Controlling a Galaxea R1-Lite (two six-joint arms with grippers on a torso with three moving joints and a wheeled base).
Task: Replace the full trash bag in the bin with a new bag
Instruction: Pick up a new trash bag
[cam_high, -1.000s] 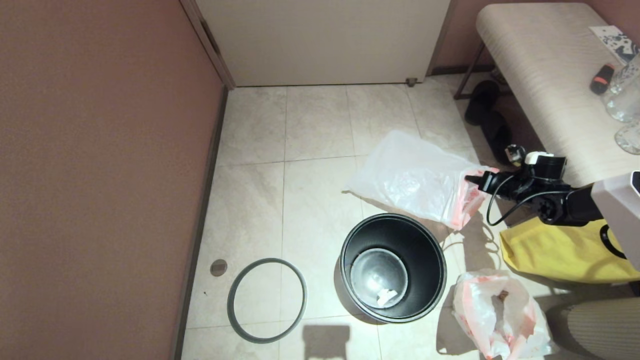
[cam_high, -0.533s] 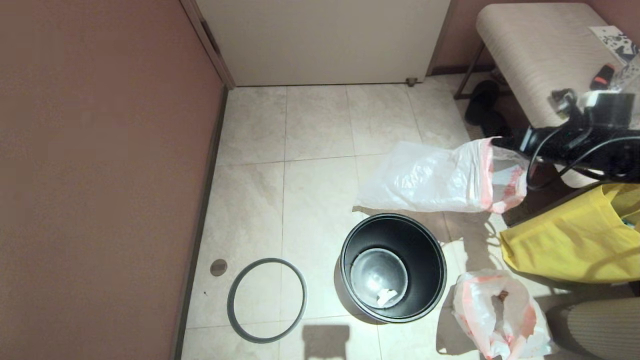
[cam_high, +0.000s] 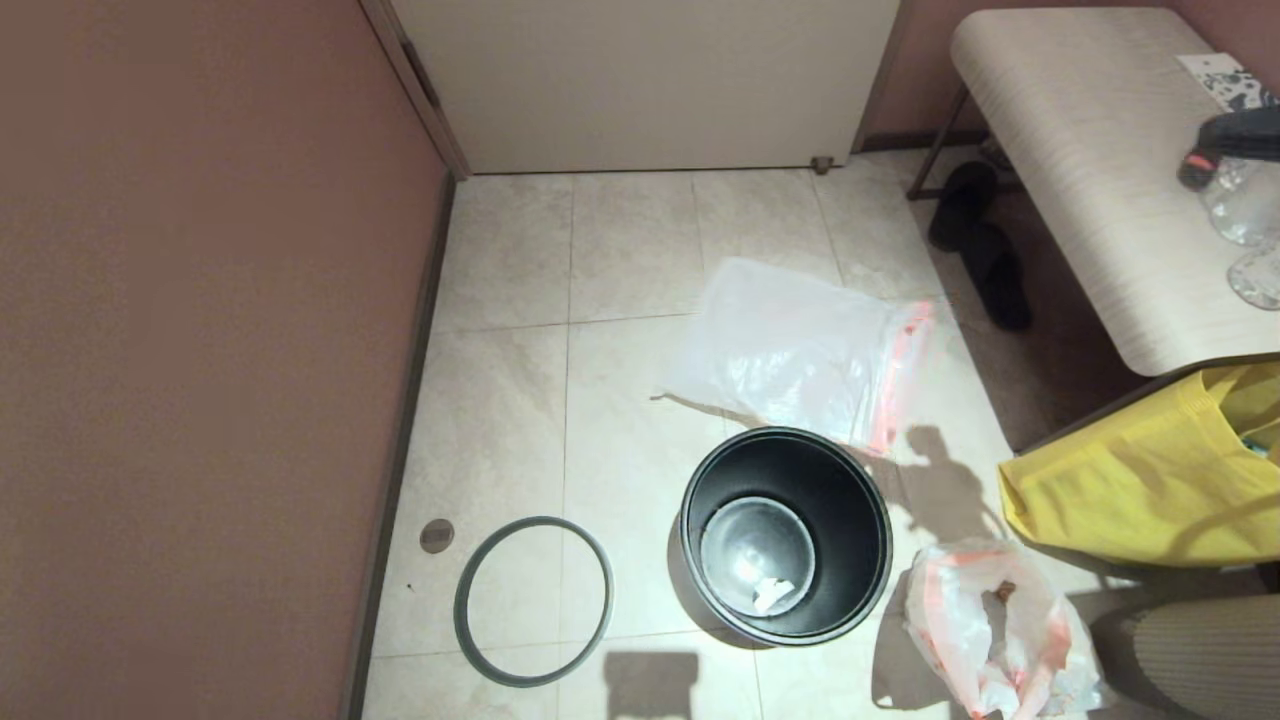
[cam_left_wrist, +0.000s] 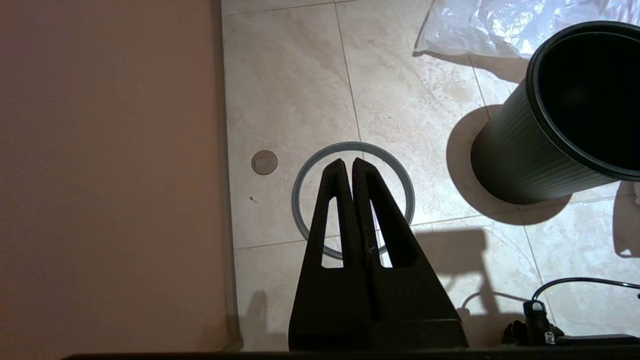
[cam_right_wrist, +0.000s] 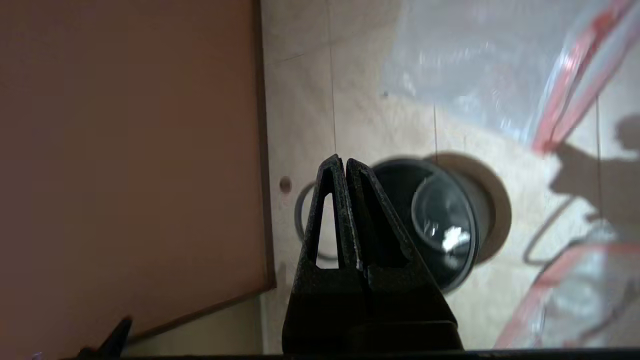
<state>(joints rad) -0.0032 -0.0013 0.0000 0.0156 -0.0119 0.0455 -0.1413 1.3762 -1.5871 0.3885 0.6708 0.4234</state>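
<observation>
The bin (cam_high: 786, 535) stands upright on the tiled floor (cam_high: 620, 260), unlined, with a small white scrap lying on its inner bottom. Its grey hoop rim (cam_high: 533, 600) lies flat on the floor beside it, on the side toward the reddish wall (cam_high: 200, 350), detached from the bin. The new bag (cam_high: 800, 350) lies spread flat on the floor just beyond the bin, toward the white door (cam_high: 650, 80), its pink hem turned toward the bench (cam_high: 1090, 170); no gripper holds it. The full trash bag (cam_high: 1000, 630) sits on the floor just beside the bin on the opposite side from the hoop, mouth gathered, near the yellow cloth tote (cam_high: 1130, 490). A pair of dark slippers (cam_high: 975, 240) lies under the bench edge. The left gripper (cam_left_wrist: 352, 167) is held short of the grey hoop with both fingers pressed together, clenched on nothing. The right gripper (cam_right_wrist: 345, 165) is raised high over the floor, fingers likewise closed against each other and carrying nothing; in the head view only a dark part of that arm shows at the picture's right edge, over the bench top.
</observation>
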